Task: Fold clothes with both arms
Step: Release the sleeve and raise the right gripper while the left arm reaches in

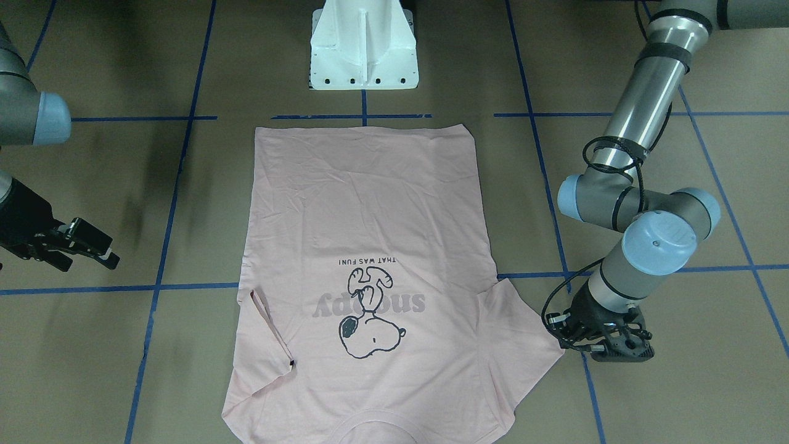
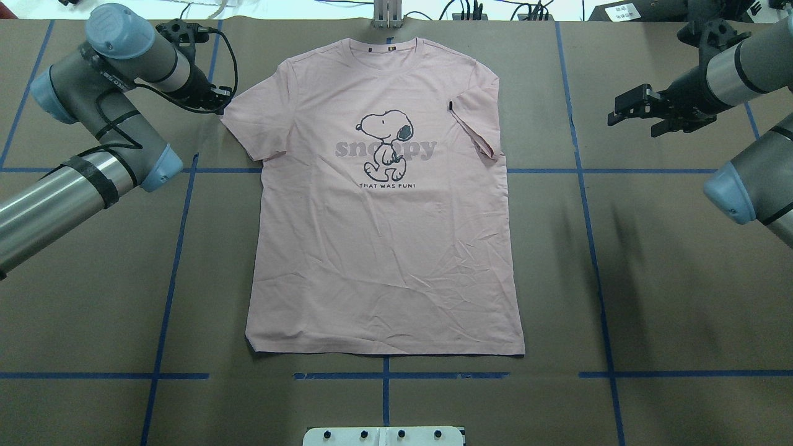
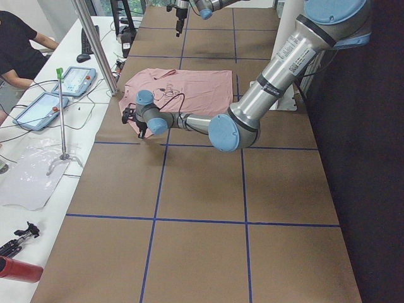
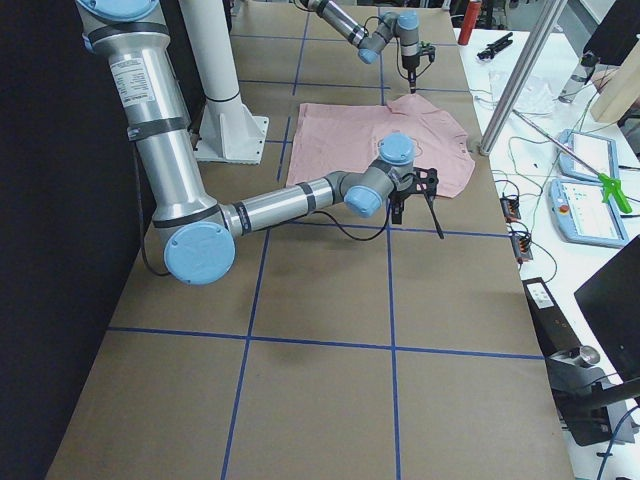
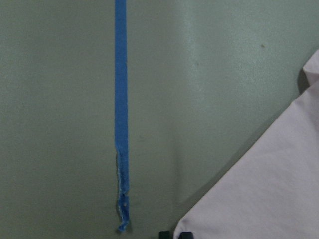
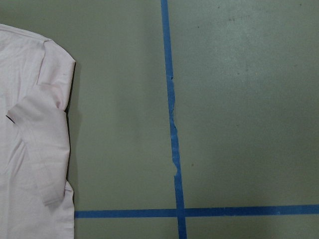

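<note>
Overhead exterior view, read left to right. Left arm (image 2: 62,186) enters from the near left and bends toward the far side. Left tool (image 2: 218,102) sits low at the outer tip of the spread sleeve (image 2: 248,121). It is touching or just beside the hem. Finger gap: nearly closed. The left wrist view shows only a pink sleeve corner beside a blue tape line (image 5: 121,114) and slivers of black fingertip at the frame's bottom edge.

T-shirt (image 2: 384,248): pale pink, lying flat and front-up in the middle of the brown tabletop (image 2: 681,279). Its collar is toward the far edge and its bottom hem toward the white pedestal base (image 2: 384,435). Light creases run across the lower body. The dog outline (image 2: 384,144) overlaps grey lettering, with a small dark caption line under it. The other sleeve (image 2: 480,127) is folded inward over the body, with a small black tag (image 2: 450,106) at its edge.

Right tool (image 2: 629,114): well apart from the shirt, past a blue tape line, raised above the tabletop with its shadow below. The fingers are spread and hold nothing. Right arm (image 2: 743,186) comes in from the right edge. The right wrist view looks down on the folded sleeve and bare tabletop.
</note>
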`<control>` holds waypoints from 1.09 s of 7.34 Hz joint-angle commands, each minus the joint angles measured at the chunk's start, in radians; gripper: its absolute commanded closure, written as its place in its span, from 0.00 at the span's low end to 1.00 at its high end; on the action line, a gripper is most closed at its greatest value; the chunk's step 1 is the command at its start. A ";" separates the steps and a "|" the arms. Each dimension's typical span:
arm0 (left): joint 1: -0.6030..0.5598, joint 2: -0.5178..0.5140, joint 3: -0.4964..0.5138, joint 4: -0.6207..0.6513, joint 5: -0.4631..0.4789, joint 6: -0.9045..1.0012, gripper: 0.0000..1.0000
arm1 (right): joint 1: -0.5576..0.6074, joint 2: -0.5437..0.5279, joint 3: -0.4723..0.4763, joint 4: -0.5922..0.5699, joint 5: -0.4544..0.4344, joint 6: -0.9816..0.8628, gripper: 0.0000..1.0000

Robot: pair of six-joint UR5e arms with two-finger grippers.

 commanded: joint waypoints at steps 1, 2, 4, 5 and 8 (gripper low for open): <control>0.002 -0.019 -0.120 0.059 -0.023 -0.083 1.00 | 0.000 0.000 0.000 0.001 0.000 0.000 0.00; 0.068 -0.087 -0.117 0.076 -0.014 -0.186 1.00 | 0.000 0.000 0.000 -0.001 0.000 0.000 0.00; 0.130 -0.132 -0.050 0.081 0.090 -0.221 1.00 | 0.000 0.003 -0.004 -0.002 -0.006 0.000 0.00; 0.131 -0.181 0.020 0.072 0.126 -0.221 1.00 | 0.000 0.003 -0.007 -0.002 -0.005 0.002 0.00; 0.130 -0.238 0.083 0.043 0.151 -0.227 1.00 | -0.002 0.005 -0.008 -0.001 -0.003 0.002 0.00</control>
